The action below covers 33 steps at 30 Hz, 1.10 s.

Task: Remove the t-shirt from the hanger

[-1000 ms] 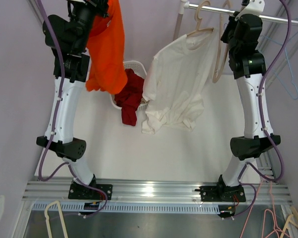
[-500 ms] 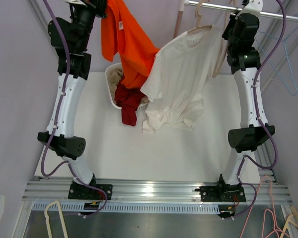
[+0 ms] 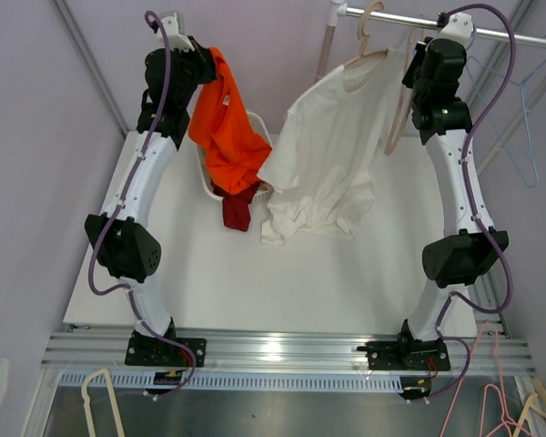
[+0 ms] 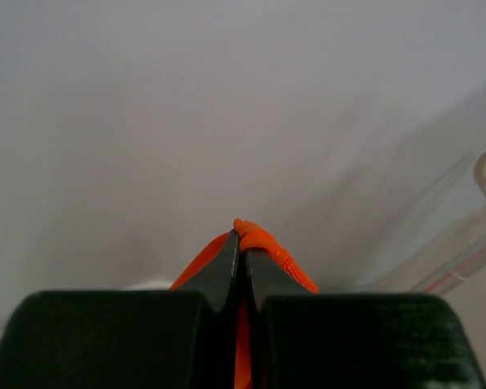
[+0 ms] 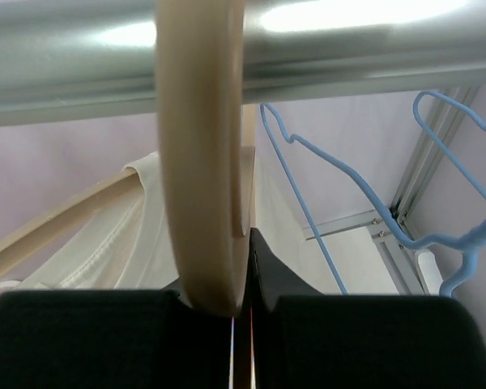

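A: Where was the orange t-shirt (image 3: 226, 146)?
B: Pinched in the left fingers (image 4: 231, 259), hanging into the basket (image 3: 205, 179) near the bench's (image 3: 255, 282) far edge.
A: The right fingers (image 5: 261, 263)?
B: Clamped on a beige hanger (image 5: 198, 162) at the rail (image 5: 348, 49).

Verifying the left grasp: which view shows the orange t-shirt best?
Top external: the whole orange t-shirt shows, hanging over the basket. Left wrist shows only a small fold pinched in the left tool. Right wrist shows none of it, mainly the hanger.
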{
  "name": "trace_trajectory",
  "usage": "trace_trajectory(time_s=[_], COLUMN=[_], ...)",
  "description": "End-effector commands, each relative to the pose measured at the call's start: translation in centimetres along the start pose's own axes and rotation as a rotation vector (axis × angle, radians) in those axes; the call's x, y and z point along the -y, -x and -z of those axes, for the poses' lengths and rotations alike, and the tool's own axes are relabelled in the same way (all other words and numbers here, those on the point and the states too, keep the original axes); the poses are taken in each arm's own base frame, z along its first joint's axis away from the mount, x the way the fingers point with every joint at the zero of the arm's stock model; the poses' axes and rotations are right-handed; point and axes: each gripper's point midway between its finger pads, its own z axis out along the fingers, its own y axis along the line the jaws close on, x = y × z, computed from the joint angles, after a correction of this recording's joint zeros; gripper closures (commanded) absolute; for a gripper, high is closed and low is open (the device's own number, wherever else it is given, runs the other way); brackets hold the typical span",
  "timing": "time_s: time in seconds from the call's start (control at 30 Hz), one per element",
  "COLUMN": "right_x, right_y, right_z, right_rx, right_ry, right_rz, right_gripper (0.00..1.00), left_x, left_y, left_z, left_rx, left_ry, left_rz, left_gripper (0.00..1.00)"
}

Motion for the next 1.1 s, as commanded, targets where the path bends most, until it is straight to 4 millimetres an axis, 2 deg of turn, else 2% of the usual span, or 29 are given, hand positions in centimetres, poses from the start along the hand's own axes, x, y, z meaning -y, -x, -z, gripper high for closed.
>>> trace_trajectory(time_s=[0.0, 0.03, 0.07, 0.13, 0.2, 0.23, 0.33, 0.4, 0.43, 0.53, 0.6, 0.63, 0.67, 0.73, 0.77, 0.83, 0.93, 0.97, 1.0, 1.03, 1.07], right_x=[0.3, 0.4, 0.4, 0.4, 0.6, 0.6, 0.8, 1.0, 1.1, 1.4, 1.6, 1.6, 1.7, 1.4, 1.2, -0.1, -2.3, -2.7, -3.1, -3.9, -4.6], right_y=[3.1, 3.2, 3.1, 3.6, 3.9, 4.2, 5.3, 5.9, 6.3, 7.6, 8.3, 8.4, 8.7, 8.8, 9.0, 9.3, 9.3, 9.2, 10.0, 8.9, 8.9], right_z=[2.3, 2.5, 2.6, 3.3, 3.8, 4.1, 5.1, 5.8, 6.2, 7.8, 9.0, 9.3, 10.0, 10.7, 11.1, 12.0, 12.7, 12.7, 13.1, 12.5, 12.5], right_rx=[0.063, 0.062, 0.059, 0.064, 0.065, 0.069, 0.086, 0.094, 0.098, 0.117, 0.124, 0.125, 0.126, 0.125, 0.128, 0.127, 0.112, 0.106, 0.116, 0.076, 0.067], right_ry=[0.011, 0.009, 0.01, 0.019, 0.019, 0.02, 0.023, 0.022, 0.022, 0.023, 0.023, 0.022, 0.019, 0.027, 0.031, 0.079, 0.164, 0.182, 0.201, 0.212, 0.229], right_rz=[-0.048, -0.049, -0.049, -0.05, -0.047, -0.048, -0.053, -0.057, -0.06, -0.072, -0.077, -0.079, -0.083, -0.085, -0.089, -0.101, -0.142, -0.153, -0.169, -0.184, -0.19], right_gripper=[1.0, 1.0, 1.0, 1.0, 0.81, 0.78, 0.78, 0.71, 0.69, 0.59, 0.51, 0.49, 0.45, 0.38, 0.29, 0.26, 0.24, 0.24, 0.24, 0.24, 0.24], left_x=[-2.6, -3.0, -3.9, -4.3, -5.0, -5.2, -5.8, -5.8, -6.2, -6.6, -6.6, -6.9, -6.9, -6.9, -7.0, -6.7, -5.5, -5.1, -4.3, -3.8, -3.6], left_y=[-5.4, -6.7, -9.5, -11.7, -14.7, -15.6, -18.8, -20.2, -22.0, -24.6, -25.3, -26.9, -26.8, -28.0, -28.6, -29.4, -27.2, -25.7, -22.8, -21.1, -20.2], left_z=[-0.9, -0.9, -1.3, -1.3, -1.1, -1.0, -0.5, -0.1, 0.0, 0.8, 0.9, 1.6, 1.7, 2.1, 2.2, 2.2, 1.6, 1.4, 1.4, 1.4, 1.6], left_rx=[-0.151, -0.204, -0.265, -0.333, -0.412, -0.434, -0.526, -0.582, -0.622, -0.695, -0.705, -0.736, -0.73, -0.745, -0.755, -0.777, -0.772, -0.744, -0.691, -0.656, -0.628], left_ry=[0.101, 0.123, 0.143, 0.157, 0.179, 0.186, 0.214, 0.219, 0.227, 0.234, 0.227, 0.235, 0.234, 0.231, 0.231, 0.2, 0.137, 0.125, 0.106, 0.093, 0.084], left_rz=[0.056, 0.072, 0.083, 0.107, 0.138, 0.148, 0.186, 0.203, 0.211, 0.228, 0.236, 0.244, 0.254, 0.266, 0.272, 0.293, 0.334, 0.322, 0.306, 0.291, 0.28], left_gripper=[0.99, 0.99, 0.99, 0.99, 0.99, 0.99, 0.99, 0.99, 0.99, 0.99, 0.99, 0.99, 0.99, 0.99, 0.99, 0.97, 0.72, 0.64, 0.46, 0.02, 0.01])
